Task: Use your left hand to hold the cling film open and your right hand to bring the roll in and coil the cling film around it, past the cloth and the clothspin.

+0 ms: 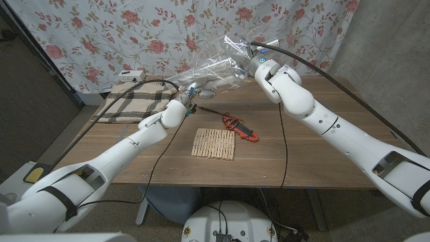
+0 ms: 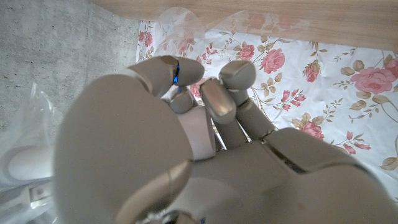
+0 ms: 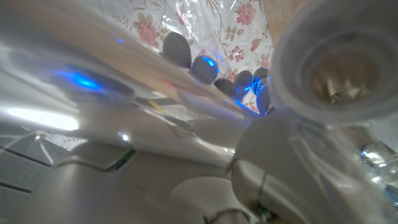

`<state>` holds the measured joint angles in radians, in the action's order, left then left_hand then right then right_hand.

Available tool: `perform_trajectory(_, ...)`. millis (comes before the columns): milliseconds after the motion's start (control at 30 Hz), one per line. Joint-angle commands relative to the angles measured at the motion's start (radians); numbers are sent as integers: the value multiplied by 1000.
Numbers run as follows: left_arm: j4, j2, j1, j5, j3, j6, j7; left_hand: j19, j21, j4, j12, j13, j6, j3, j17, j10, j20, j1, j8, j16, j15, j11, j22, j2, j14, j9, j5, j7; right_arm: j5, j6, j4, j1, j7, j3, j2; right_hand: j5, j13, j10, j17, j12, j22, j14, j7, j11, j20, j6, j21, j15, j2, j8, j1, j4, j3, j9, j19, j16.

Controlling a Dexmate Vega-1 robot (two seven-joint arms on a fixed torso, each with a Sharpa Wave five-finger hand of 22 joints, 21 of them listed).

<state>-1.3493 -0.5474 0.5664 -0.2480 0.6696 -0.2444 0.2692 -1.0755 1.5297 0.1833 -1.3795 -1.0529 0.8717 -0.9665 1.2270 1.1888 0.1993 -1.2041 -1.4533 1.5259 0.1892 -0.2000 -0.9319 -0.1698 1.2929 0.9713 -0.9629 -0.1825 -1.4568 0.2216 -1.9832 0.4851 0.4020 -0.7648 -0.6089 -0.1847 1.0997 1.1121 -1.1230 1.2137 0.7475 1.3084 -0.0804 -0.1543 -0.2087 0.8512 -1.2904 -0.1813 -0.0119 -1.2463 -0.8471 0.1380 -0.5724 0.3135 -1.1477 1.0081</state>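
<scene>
1. The left hand (image 1: 176, 111) is held well above the worktop (image 1: 322, 151), near the middle of its far half. Its fingers (image 2: 219, 102) are curled in and pinch the lower edge of the cling film (image 1: 211, 70).
2. From that pinch the cling film rises as a crinkled clear sheet, up and toward the robot's right, to the roll (image 1: 250, 64).
3. The right hand (image 1: 263, 70) is lifted off the worktop at the far edge, in front of the flowered curtain (image 1: 101, 33). It grips the roll; in the right wrist view the open end of the roll (image 3: 339, 71) sits right beside the fingertips (image 3: 204, 67), with film draped over them.
4. The roll's long axis runs roughly toward the left hand, tilted down on that side; the exact angle is hard to read through the film.
5. The cloth (image 1: 134, 104), plaid and folded, lies on the worktop's far left corner, just left of the left hand.
6. The clothespins (image 1: 213, 144) lie side by side in a flat row at the worktop's middle, nearer the robot than both hands and apart from them.
7. A small red and black tool (image 1: 243, 128) lies just right of the clothespins.
8. A small white box (image 1: 130, 74) sits behind the cloth.
</scene>
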Motion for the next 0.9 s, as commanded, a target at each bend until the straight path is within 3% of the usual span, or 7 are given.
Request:
perform_trajectory(33, -35, -3, 11, 7, -17, 19, 23, -5, -1, -2, -203, -193, -3, -2, 1, 2, 7, -1, -141, 6, 5, -3, -4, 9, 4, 284, -3, 0, -5, -2, -10, 13, -7, 0, -11, -7, 143, 38, -115, 361, 9, 39, -1, -24, -2, 2, -247, -29, 135, -7, 108, -2, -3, 2, 0, 553)
perform_trajectory(900, -86, -27, 50, 5, -45, 26, 54, -4, 0, -2, -203, -193, -2, -3, 1, 4, 8, -1, -141, 6, 5, -3, -8, 9, 6, 284, -5, -1, -39, -13, -43, 38, 16, -3, -6, -7, 143, 40, -115, 361, 11, 40, -2, -23, -2, 0, -248, -29, 134, -9, 109, -2, -4, -1, -1, 554)
